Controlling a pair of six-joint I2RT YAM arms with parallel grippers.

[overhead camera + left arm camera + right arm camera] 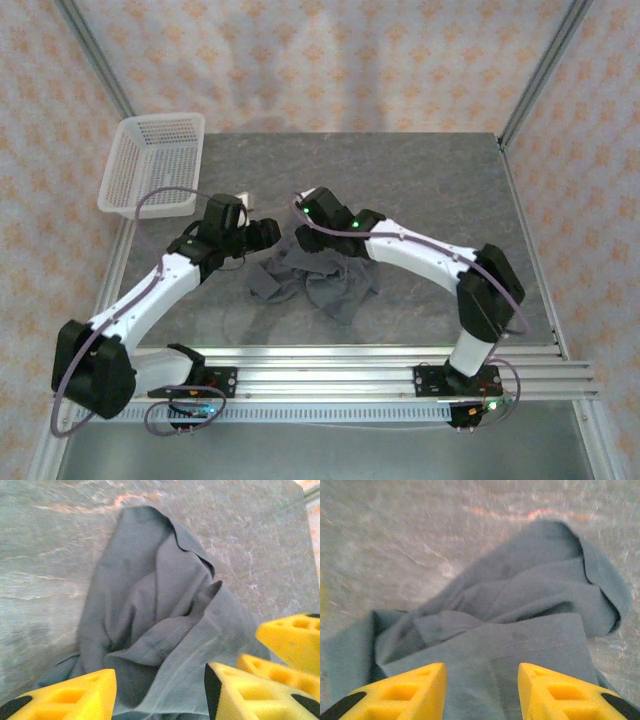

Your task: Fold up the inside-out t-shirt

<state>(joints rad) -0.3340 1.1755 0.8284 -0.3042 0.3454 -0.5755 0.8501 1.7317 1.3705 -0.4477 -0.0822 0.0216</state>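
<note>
Grey, stone-patterned bench point(430, 180) carries the t-shirt point(315, 285) near its middle, a little toward the arms. It lies as a crumpled heap with deep folds, and only part of it is flat. A stitched hem runs across the cloth just under the right fingers point(405, 692). These stand partly open over it, and I see no cloth pinched between them. The left fingers point(70, 697) are also partly open and hold nothing, and they hang over the same heap close beside the right ones. A white basket point(150, 165) stands well apart at the far left corner. I judge that folding has not begun and the step in hand is spreading the shirt out. The next move calls for each arm to catch a separate edge, perhaps this hem, and pull outward until the cloth lies flat.
</note>
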